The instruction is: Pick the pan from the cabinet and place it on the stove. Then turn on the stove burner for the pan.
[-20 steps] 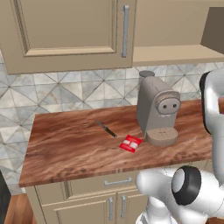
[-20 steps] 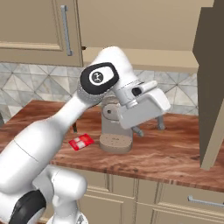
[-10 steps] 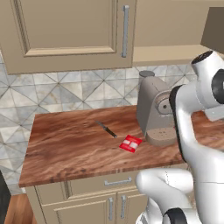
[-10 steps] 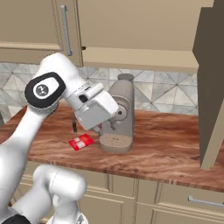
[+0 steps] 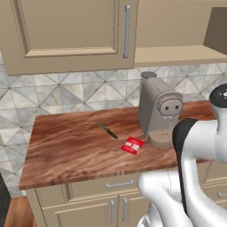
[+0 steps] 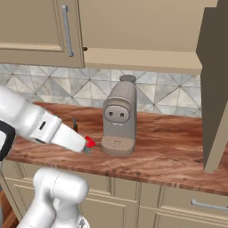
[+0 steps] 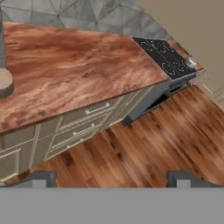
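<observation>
The pan is out of sight, presumably behind the shut cabinet [image 5: 66, 35] door at twelve o'clock; expect rigid, fairly heavy metal, so take its long handle near the bowl. Your gripper [image 7: 111, 177] hangs spread wide, empty; the stove [image 7: 168, 57] lies at two o'clock.

Before me a wooden counter [image 5: 66, 150] under a grey tiled backsplash [image 5: 57, 95], a taupe coffee machine [image 5: 158, 114] standing on it near the wall, a red packet [image 5: 132, 145] lying just beside its base, a small dark knife [image 5: 107, 131] near the packet, beige drawers [image 7: 83, 124] below, wood floor [image 7: 144, 153] beneath.
</observation>
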